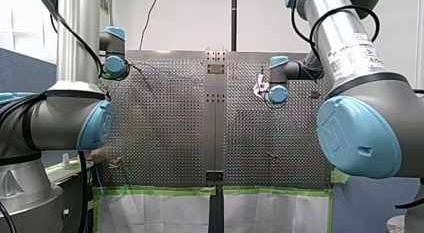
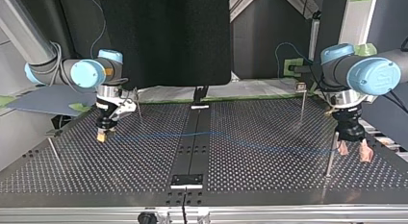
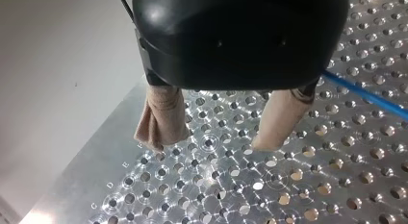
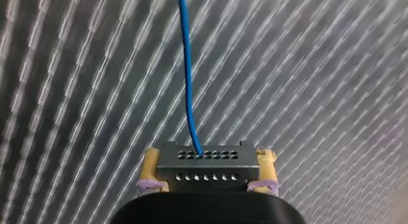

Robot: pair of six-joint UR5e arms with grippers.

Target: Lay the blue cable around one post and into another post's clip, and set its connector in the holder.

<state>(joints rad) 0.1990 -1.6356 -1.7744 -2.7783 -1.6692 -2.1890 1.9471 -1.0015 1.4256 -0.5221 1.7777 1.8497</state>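
Note:
In the top view my right gripper [image 2: 102, 133] hangs just above the plate at the left, shut on the cable's connector. In the right wrist view its yellow pads [image 4: 153, 169] clamp the grey metal connector [image 4: 206, 166] with rows of small holes, and the blue cable [image 4: 187, 80] leaves it straight ahead. The cable [image 2: 216, 135] runs low across the plate toward a thin post [image 2: 330, 154] at the right. Beside that post my left gripper [image 2: 353, 150] stands open, with nothing between its beige pads [image 3: 161, 119]. The cable [image 3: 365, 94] passes beside them.
More thin posts stand on the perforated plate [image 2: 269, 176], at the back right [image 2: 302, 101], back left [image 2: 138, 106] and front left [image 2: 54, 154]. Small blocks [image 2: 187, 180] sit on the dark centre strip. My left gripper is close to the plate's edge [image 3: 96, 152].

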